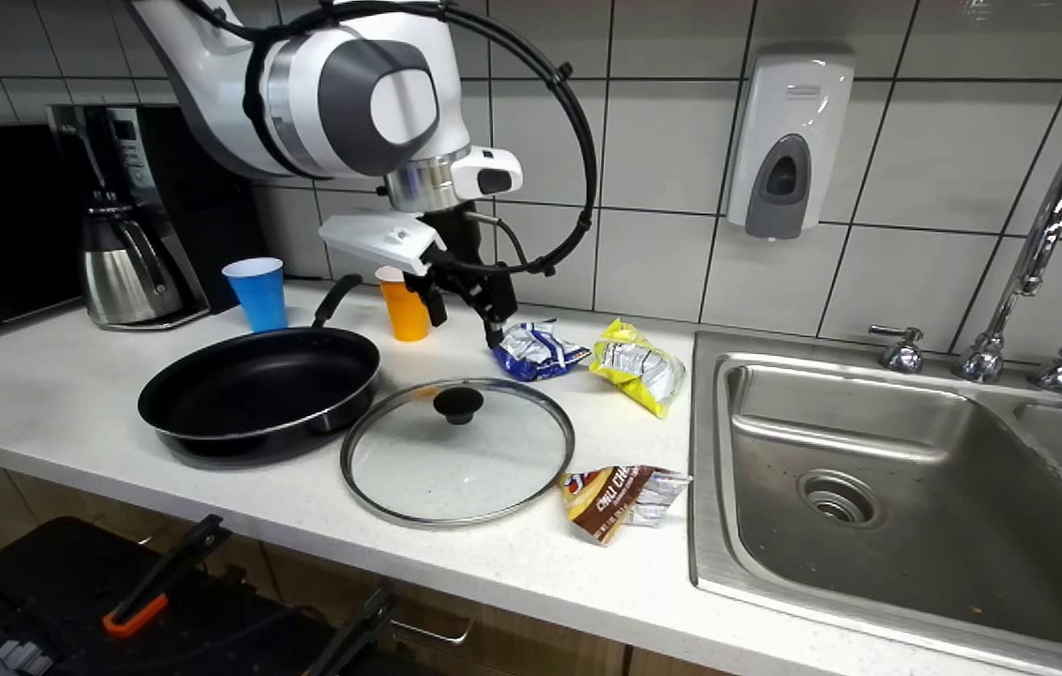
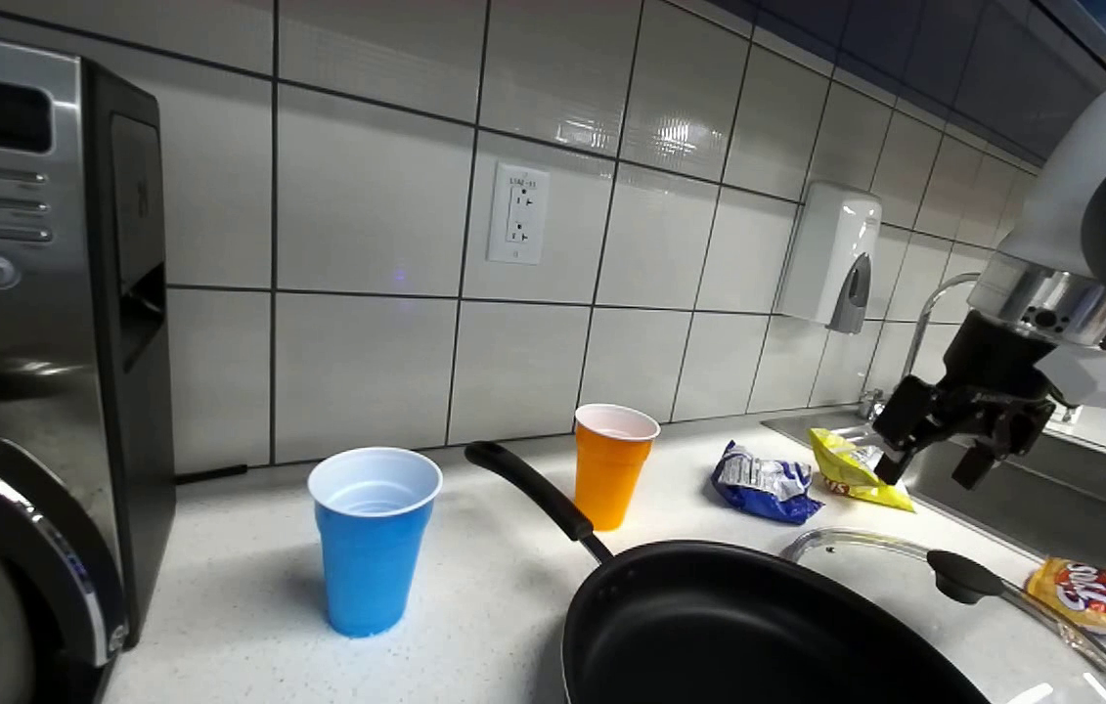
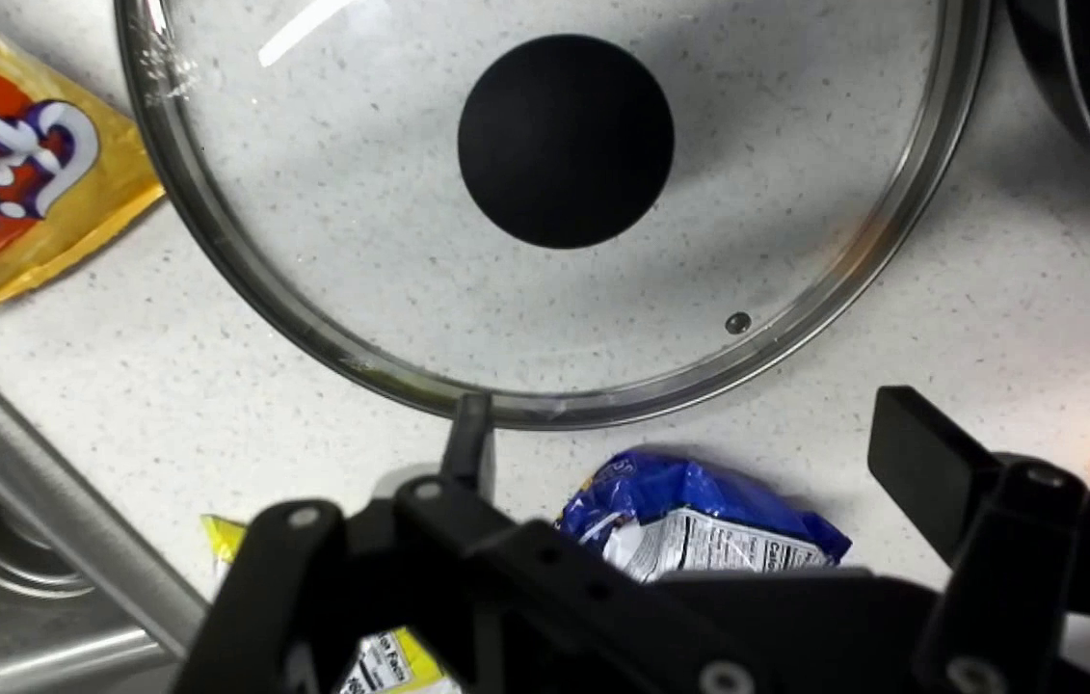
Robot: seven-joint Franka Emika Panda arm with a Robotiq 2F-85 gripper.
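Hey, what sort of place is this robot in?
Most likely a kitchen, perhaps a shared or workplace one: a stainless steel double sink is set into the counter, a soap dispenser hangs on the tiled wall, and a black frying pan sits on the countertop.

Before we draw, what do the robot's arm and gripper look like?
The Franka Panda arm is white, with a dark grey panel, a round white cap and a silver wrist collar. Black cables loop beside it. The Robotiq gripper is black, with blocky fingers.
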